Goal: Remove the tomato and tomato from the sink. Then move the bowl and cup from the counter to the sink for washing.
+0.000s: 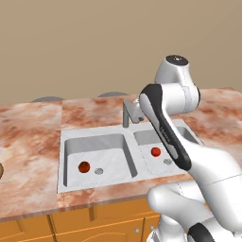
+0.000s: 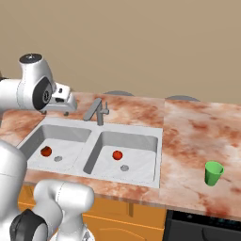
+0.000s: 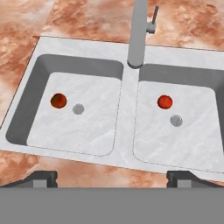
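The sink (image 3: 127, 113) has two basins. A darker orange-red tomato (image 3: 58, 100) lies in the left basin beside its drain, also visible in the base views (image 1: 84, 167) (image 2: 46, 151). In the right basin rests a brighter red tomato (image 3: 165, 102) (image 1: 155, 151) (image 2: 117, 155). My gripper (image 3: 111, 178) hangs high above the sink's front edge, open, with nothing between its fingertips (image 3: 43, 177); its hand (image 2: 60, 103) hovers midway between the two basins. The green cup (image 2: 213, 173) stands on the counter (image 2: 188, 136) right of the sink. A tan sliver of the bowl (image 1: 1, 170) shows at the far left.
The grey faucet (image 1: 127, 113) (image 2: 98, 112) (image 3: 138, 35) rises behind the divider between the basins. My own arm (image 1: 165, 127) crosses in front of the right basin in the left base view. Orange cabinets (image 1: 71, 222) run below the counter.
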{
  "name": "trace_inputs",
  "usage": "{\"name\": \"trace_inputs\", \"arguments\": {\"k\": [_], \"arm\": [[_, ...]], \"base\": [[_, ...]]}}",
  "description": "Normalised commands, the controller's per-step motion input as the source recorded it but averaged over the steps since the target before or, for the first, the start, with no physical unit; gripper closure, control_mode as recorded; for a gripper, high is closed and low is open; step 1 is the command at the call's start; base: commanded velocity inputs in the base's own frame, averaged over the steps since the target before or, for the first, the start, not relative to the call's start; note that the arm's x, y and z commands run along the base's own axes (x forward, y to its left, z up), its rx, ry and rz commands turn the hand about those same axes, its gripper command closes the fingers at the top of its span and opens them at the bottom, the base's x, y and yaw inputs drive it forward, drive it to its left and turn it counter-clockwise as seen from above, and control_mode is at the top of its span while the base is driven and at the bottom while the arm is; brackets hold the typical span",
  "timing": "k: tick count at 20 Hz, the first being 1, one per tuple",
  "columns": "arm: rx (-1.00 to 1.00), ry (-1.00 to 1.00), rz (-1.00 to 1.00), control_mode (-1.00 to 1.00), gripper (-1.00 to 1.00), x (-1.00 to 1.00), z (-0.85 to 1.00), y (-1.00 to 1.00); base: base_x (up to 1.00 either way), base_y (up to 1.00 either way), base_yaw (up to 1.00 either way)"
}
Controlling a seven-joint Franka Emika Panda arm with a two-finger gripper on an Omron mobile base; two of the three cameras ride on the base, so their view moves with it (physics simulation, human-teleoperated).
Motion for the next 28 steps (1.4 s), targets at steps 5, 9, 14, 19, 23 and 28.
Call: {"name": "trace_inputs", "arguments": {"k": [5,9,14,19,23,28], "arm": [[0.00,0.00,0.00,-1.00,-1.00,-0.12,-0.02,0.34],[0.00,0.00,0.00,-1.00,-1.00,-0.11,-0.05,0.36],[0.00,0.00,0.00,-1.00,-1.00,-0.02,-0.10,0.31],[0.00,0.01,0.03,-1.00,-1.00,0.01,-0.15,0.27],[-0.03,0.00,0.05,-1.00,-1.00,0.07,-0.19,0.16],[-0.07,0.00,0.01,-1.00,-1.00,0.13,-0.22,0.09]], "base": [[0.00,0.00,0.00],[0.00,0.00,0.00],[0.00,0.00,0.00],[0.00,0.00,0.00],[0.00,0.00,0.00],[0.00,0.00,0.00]]}}
